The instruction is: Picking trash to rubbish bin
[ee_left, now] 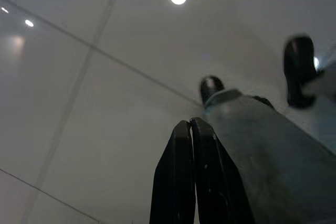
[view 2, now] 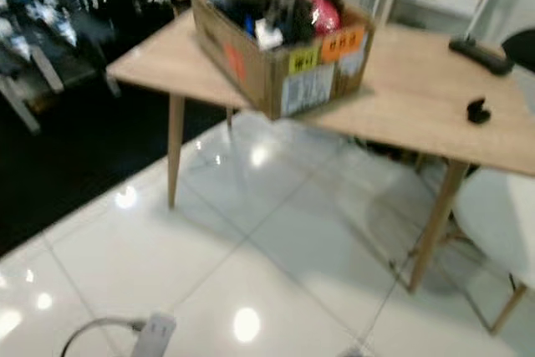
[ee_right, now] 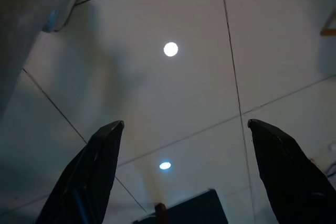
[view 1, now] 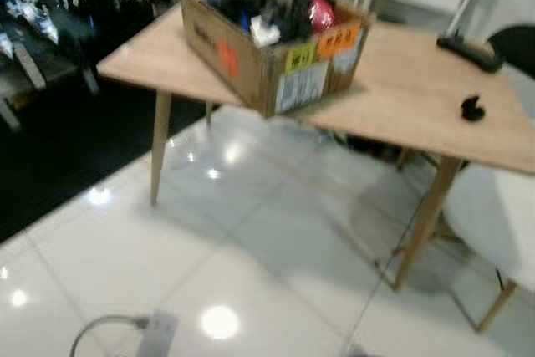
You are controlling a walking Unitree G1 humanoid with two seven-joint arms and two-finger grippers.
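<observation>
Trash-filled cardboard box [view 1: 276, 48] on wooden table [view 1: 418, 98]

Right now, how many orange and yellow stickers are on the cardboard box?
3. One red-orange sticker on the box's long left side, one yellow sticker and one orange sticker on the end facing the robot. Other sides are hidden, so more may exist.
</observation>
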